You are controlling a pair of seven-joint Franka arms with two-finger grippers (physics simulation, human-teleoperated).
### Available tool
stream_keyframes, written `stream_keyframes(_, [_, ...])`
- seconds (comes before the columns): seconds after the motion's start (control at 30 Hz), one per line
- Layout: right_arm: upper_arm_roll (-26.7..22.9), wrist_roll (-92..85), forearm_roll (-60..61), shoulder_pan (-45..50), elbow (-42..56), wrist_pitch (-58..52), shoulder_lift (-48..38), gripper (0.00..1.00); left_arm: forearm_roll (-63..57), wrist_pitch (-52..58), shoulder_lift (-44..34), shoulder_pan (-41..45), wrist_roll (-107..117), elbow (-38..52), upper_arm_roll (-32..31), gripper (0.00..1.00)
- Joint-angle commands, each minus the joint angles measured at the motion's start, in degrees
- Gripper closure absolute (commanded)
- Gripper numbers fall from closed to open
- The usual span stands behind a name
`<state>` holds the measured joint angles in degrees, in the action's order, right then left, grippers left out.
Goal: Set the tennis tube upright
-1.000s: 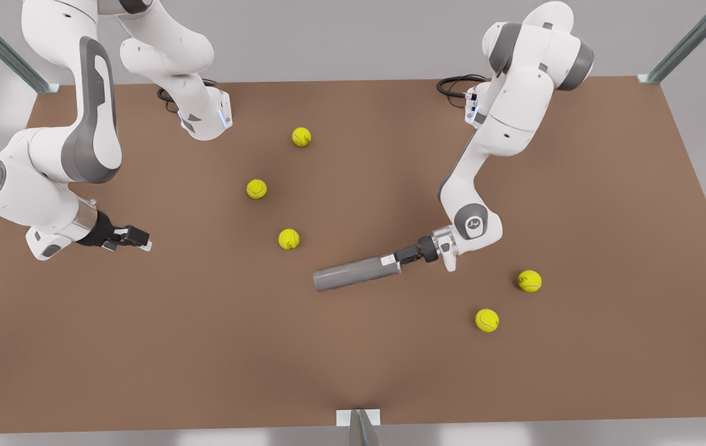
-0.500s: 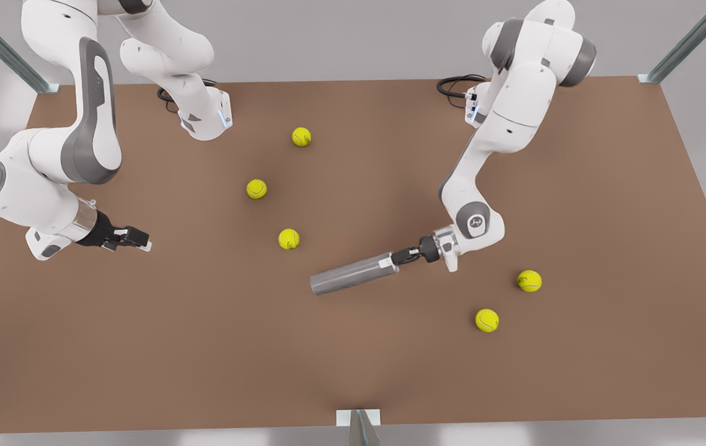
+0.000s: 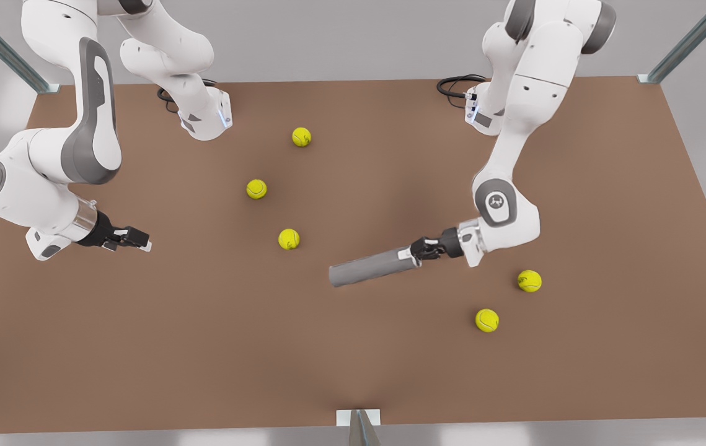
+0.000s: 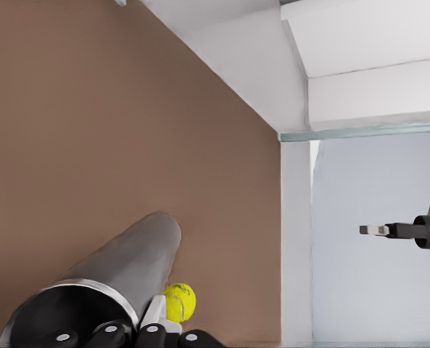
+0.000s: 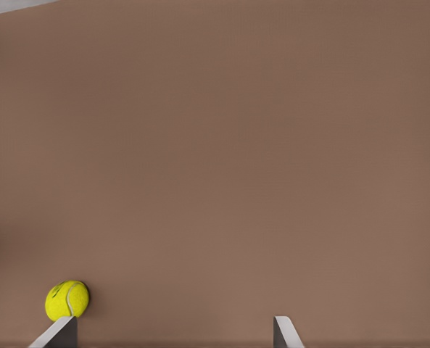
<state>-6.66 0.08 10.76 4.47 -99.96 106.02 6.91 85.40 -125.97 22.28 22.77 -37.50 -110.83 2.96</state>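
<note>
Left gripper clamping tennis tube, shifted right, lifted slightly.

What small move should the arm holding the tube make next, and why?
Probably swing the gripped end up, pivoting the tube toward vertical. The left tool is clamped on the rim at its open end while the tube is only slightly tilted above the table. The right tool waits open, off to the front view's left.
</note>
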Motion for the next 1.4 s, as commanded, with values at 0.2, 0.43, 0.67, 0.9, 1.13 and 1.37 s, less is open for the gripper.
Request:
stream_keyframes(0.2, [0.0, 0.1, 0.1, -0.3, 0.0, 0.0, -0.1, 0.0, -32.9, 0.0, -6.9, 0.0, 34.3, 0.1, 4.1, 0.79])
stream_keyframes(0.43, [0.0, 0.1, 0.1, -0.3, 0.0, 0.0, -0.1, 0.0, -57.5, 1.1, -12.0, -0.1, 42.0, 0.3, 4.2, 0.79])
stream_keyframes(0.67, [0.0, 0.1, 0.1, -0.3, 0.0, -0.1, -0.1, 0.0, -75.0, 1.8, -12.4, 0.9, 48.9, 0.8, 3.5, 0.79])
stream_keyframes(0.9, [0.2, 0.2, 0.1, -0.2, 0.9, -0.1, 0.4, 0.0, -82.4, 1.9, -11.5, 2.5, 53.1, 0.8, 3.4, 0.79])
stream_keyframes(1.13, [0.2, 0.0, 0.1, -0.3, 0.8, -0.2, 0.5, 0.0, -82.8, 2.5, -11.2, 3.0, 53.9, 0.8, 2.9, 0.79])
stream_keyframes(1.37, [0.2, 0.0, 0.1, -0.3, 0.9, -0.2, 0.5, 0.0, -81.4, 2.5, -10.9, 3.0, 53.5, 0.8, 2.8, 0.79])
